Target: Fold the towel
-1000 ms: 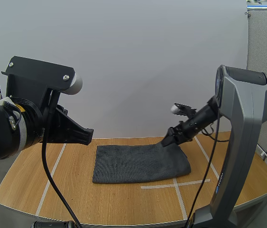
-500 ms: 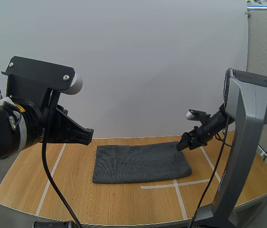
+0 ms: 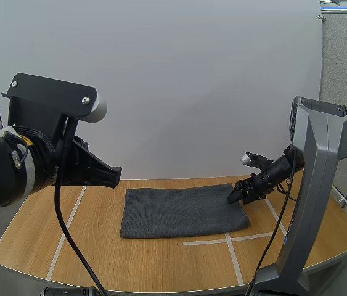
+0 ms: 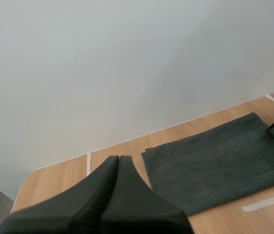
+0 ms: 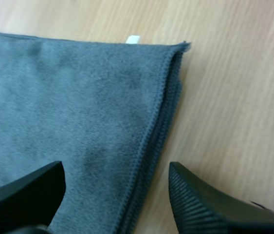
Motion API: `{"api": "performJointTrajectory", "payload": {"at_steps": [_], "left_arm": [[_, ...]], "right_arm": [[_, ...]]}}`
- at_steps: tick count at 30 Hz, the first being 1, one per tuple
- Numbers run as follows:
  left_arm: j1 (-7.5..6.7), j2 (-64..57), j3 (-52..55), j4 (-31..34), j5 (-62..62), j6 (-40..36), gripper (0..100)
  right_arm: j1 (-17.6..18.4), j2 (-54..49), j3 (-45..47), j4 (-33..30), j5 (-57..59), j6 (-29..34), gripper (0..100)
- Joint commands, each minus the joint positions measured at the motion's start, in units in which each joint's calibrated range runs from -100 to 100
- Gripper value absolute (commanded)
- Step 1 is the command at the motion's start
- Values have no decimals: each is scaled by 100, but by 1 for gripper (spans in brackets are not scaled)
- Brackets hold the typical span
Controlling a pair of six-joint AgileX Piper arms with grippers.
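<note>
A dark grey towel (image 3: 182,211) lies folded flat on the wooden table (image 3: 161,265), a long rectangle. My right gripper (image 3: 236,197) hovers low over the towel's far right corner, open, its fingers (image 5: 202,202) straddling the stitched right edge of the towel (image 5: 68,112); a small white tag (image 5: 133,39) sticks out at the corner. My left gripper (image 4: 117,165) is shut on nothing, its fingers together as one dark wedge, held above the table left of the towel (image 4: 219,161). The left arm (image 3: 31,160) looms large at the near left.
Pale tape lines (image 3: 228,239) cross the table near the towel's front right corner, and another strip (image 3: 68,231) runs on the left. The right arm's grey base column (image 3: 312,203) stands at the table's right edge. A white backdrop rises behind.
My right gripper has left the towel's far right corner, swung right, then dropped back down toward that corner's edge. The towel corner now lies flat. The left arm has not moved.
</note>
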Motion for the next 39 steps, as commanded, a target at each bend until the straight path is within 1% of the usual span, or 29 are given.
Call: {"api": "performJointTrajectory", "payload": {"at_steps": [1, 9, 14, 15, 17, 21, 22, 23, 27, 34, 39], "left_arm": [[-21, -22, 36, -62, 18, -59, 0], [-21, -22, 36, -52, 18, -58, 0], [-21, -22, 36, -24, 18, -58, 0], [-21, -22, 36, -24, 18, -58, 0], [-21, -22, 36, -24, 18, -58, 0], [-21, -22, 36, -24, 18, -58, 0], [-21, -22, 36, -24, 18, -58, 0], [-21, -22, 36, -24, 18, -58, 0], [-21, -22, 36, -24, 18, -58, 0], [-21, -22, 36, -26, 71, -95, 0], [-21, -34, 36, -26, 149, -182, 0]], "right_arm": [[21, 191, 32, 142, 643, -70, 100], [229, 191, 65, 165, 927, -70, 100], [247, 191, 82, 165, 927, -70, 100], [247, 191, 93, 120, 909, -70, 95], [247, 191, 93, 79, 909, -70, 71], [247, 191, 93, 68, 909, -70, 18], [247, 191, 93, 68, 909, -70, 7], [247, 179, 93, 68, 909, -70, 0], [247, 114, 93, 68, 970, -70, 0], [247, -317, 93, 82, 1110, -36, 0], [253, -575, 93, 257, 1110, -36, 0]]}}
